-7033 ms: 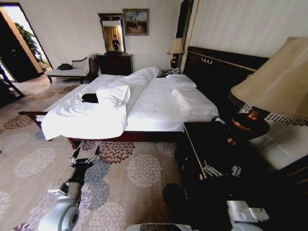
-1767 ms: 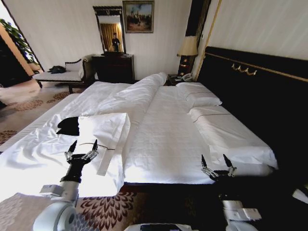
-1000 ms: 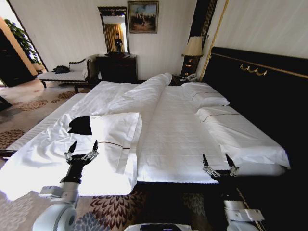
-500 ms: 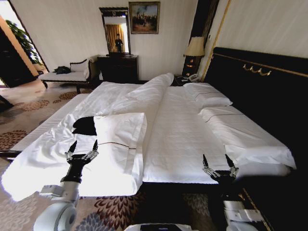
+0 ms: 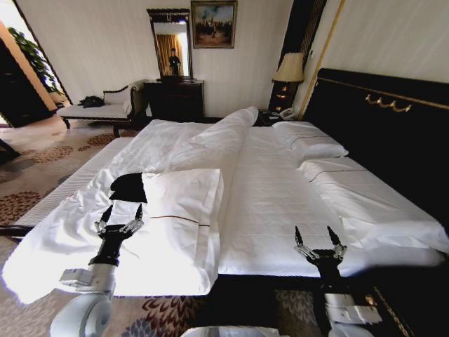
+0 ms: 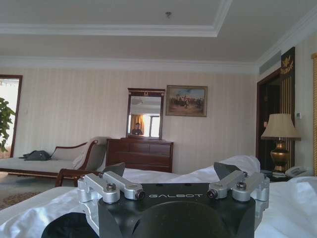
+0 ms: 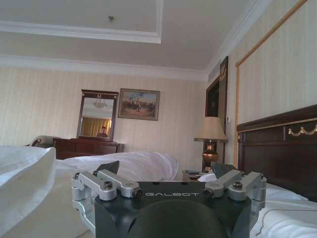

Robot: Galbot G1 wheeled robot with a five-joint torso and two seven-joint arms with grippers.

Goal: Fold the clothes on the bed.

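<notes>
Since the black T-shirt (image 5: 128, 187) lies soft and light on the bed's (image 5: 266, 203) left side, half under a pillow (image 5: 181, 203), you take its free edge; left gripper (image 5: 119, 214) and right gripper (image 5: 319, 239) have fingers apart.

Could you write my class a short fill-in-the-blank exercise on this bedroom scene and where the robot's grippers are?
1. The crumpled black fabric T-shirt lies on the large white-sheeted bed, beside a white ____.
2. The left gripper hovers with its fingers ____.
3. The right gripper is held over the bed's near ____.
4. Against the far wall, a gold-framed painting hangs beside a tall ____.

Missing words: pillow; open; edge; mirror
</notes>
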